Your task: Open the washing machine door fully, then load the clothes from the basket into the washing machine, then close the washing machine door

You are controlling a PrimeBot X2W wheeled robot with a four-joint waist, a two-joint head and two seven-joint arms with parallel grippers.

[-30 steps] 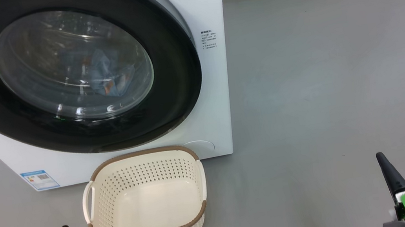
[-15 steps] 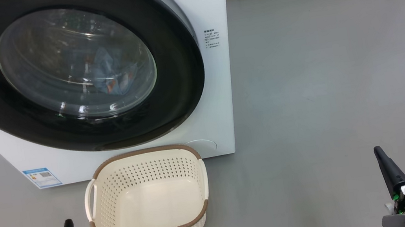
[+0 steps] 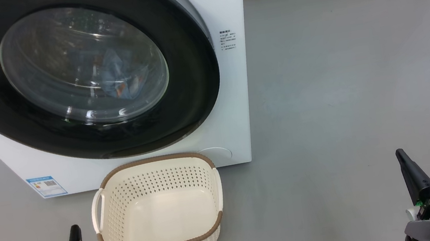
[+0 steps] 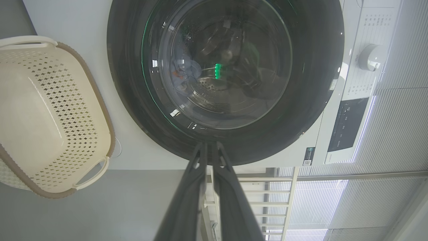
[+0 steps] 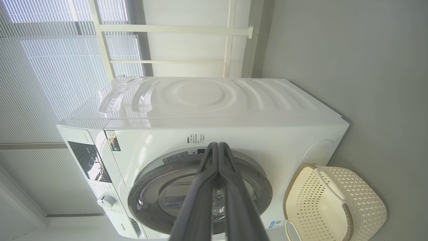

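The washing machine door [image 3: 81,67] sits slightly open, not yet fully. The basket [image 3: 153,161] stands just before it, top open; grey floor [image 3: 342,98] lies bare on the robot's right.

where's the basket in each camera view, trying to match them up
Head view: the basket sits low centre, on the floor, just below the washing machine door.
Left wrist view: the basket is at the far left, cut by the edge, left of the door.
Right wrist view: the basket is in the bottom right corner, right of the door.
Shared landmark: the round black-rimmed door.
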